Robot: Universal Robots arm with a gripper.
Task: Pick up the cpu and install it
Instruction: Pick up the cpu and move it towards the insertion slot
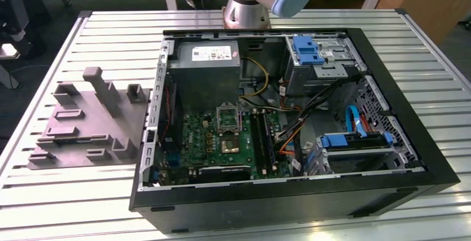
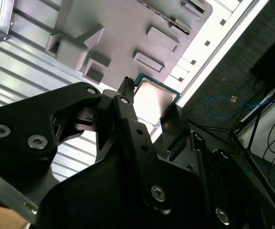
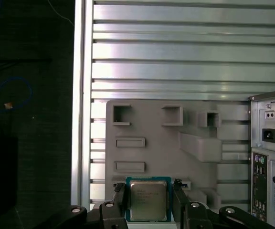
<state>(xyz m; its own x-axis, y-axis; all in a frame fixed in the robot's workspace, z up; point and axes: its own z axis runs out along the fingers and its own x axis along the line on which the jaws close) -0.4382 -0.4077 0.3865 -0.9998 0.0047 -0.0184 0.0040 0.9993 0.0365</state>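
Note:
The cpu (image 3: 148, 200) is a thin square chip with a pale metal top and a green rim. It sits between my two black fingers (image 3: 120, 198), which press on its opposite edges. In both wrist views my gripper (image 3: 148, 201) is shut on it and holds it well above the grey moulded tray (image 3: 147, 129). In the second wrist view the cpu (image 2: 155, 97) shows at the gripper (image 2: 149, 107), with the tray (image 2: 128, 28) behind it. In the exterior view the tray (image 1: 81, 125) lies to the left of the open computer case (image 1: 294, 197), with the green motherboard (image 1: 220, 142) inside.
The case holds a grey power supply (image 1: 209, 70), blue drive brackets (image 1: 308, 51) and loose cables (image 1: 324, 114). My arm's base (image 1: 246, 6) stands behind the case. Everything rests on a slatted metal table (image 1: 59, 197). The table's edge (image 3: 82, 95) runs beside the tray.

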